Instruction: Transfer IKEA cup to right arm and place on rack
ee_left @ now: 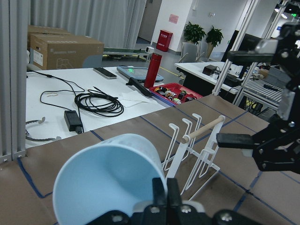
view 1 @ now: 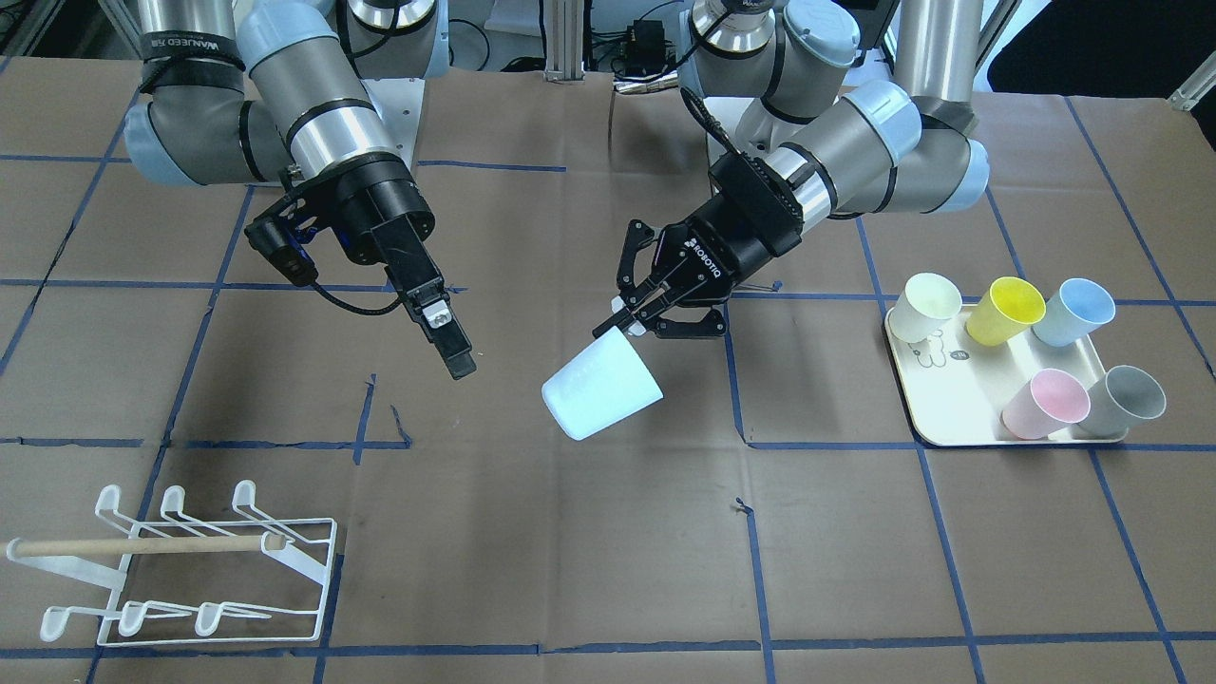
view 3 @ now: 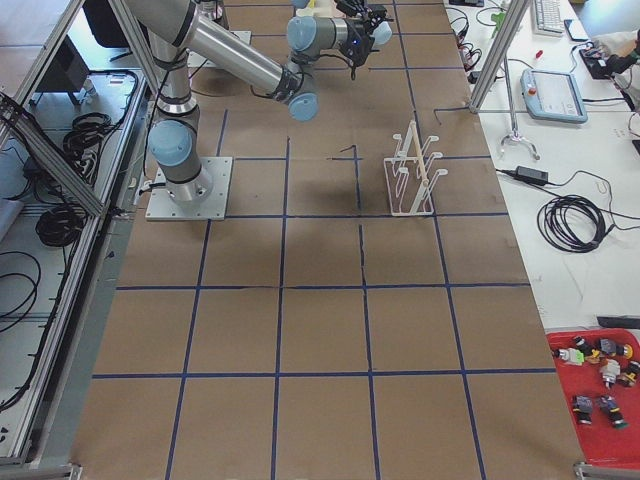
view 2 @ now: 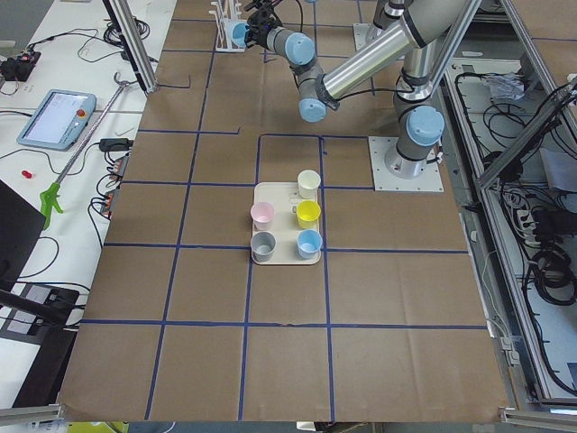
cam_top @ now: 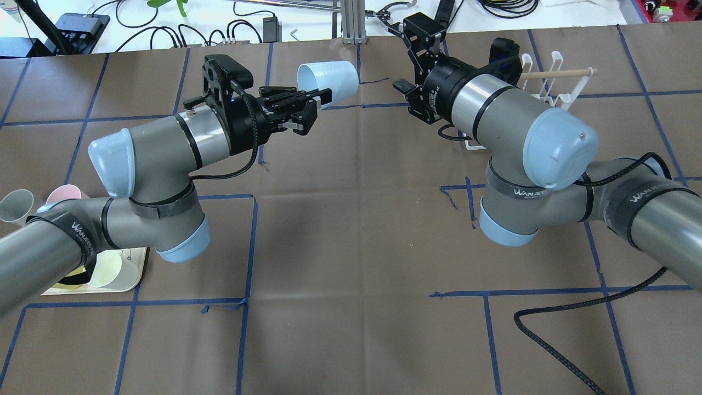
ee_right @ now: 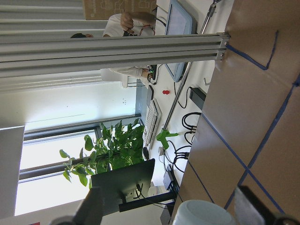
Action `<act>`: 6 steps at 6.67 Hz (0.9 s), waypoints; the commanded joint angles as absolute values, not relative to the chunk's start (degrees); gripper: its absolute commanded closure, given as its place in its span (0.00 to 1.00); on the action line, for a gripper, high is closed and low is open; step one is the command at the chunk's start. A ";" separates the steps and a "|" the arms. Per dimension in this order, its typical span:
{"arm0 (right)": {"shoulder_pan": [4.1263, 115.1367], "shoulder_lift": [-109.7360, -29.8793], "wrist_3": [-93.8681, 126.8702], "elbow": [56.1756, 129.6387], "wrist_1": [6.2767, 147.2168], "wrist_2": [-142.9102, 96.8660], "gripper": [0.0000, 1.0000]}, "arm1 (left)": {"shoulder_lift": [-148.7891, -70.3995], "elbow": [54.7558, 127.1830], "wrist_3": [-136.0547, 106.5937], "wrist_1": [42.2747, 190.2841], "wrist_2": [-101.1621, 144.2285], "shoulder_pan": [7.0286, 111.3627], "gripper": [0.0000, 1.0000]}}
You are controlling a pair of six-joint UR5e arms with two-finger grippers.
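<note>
IKEA cup (view 1: 601, 389): pale blue, at the centre of the front-facing view, held on its side above the surface (view 1: 570, 570), mouth turned toward the left wrist and base pointing away from it. Left gripper (view 1: 625, 323): fingers drawn narrow on the cup's wall at the rim; the left wrist view shows 1 finger inside the mouth. Right gripper (cam_top: 400, 55): upper centre-right of the overhead view, fingers spread wide and holding nothing, facing the cup's base, near it but apart. Rack (view 1: 142, 546): white wire, 2 rows of 3 upturned prongs and 1 light wooden dowel, on the surface in the lower left of the front-facing view, well apart from both grippers. Tray (view 1: 959, 399): cream, at the right of the same view, carrying 5 cups mouth-up; upper row cream cup (view 1: 926, 306), yellow cup (view 1: 1007, 309), blue cup (view 1: 1073, 312); lower row pink cup (view 1: 1045, 404), grey cup (view 1: 1126, 402). Surface: brown paper with a blue tape grid.
</note>
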State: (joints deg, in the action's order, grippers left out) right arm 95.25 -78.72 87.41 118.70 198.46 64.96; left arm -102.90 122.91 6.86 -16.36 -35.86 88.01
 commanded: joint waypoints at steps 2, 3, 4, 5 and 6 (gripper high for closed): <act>98.25 -78.75 90.69 118.13 190.66 65.39 0.02 | -102.92 123.57 5.10 -17.58 -34.54 87.98 0.95; 99.22 -78.58 92.27 117.34 189.42 65.56 0.02 | -103.18 123.49 3.62 -18.88 -34.63 87.98 0.95; 100.27 -78.49 93.24 116.81 187.75 66.78 0.02 | -103.71 123.49 1.69 -20.72 -34.63 87.98 0.95; 101.33 -78.40 94.64 115.68 185.91 66.88 0.02 | -103.71 123.49 1.32 -21.09 -34.63 87.98 0.95; 102.12 -77.35 95.01 114.45 184.93 66.88 0.02 | -103.80 123.49 1.23 -21.09 -34.63 87.98 0.95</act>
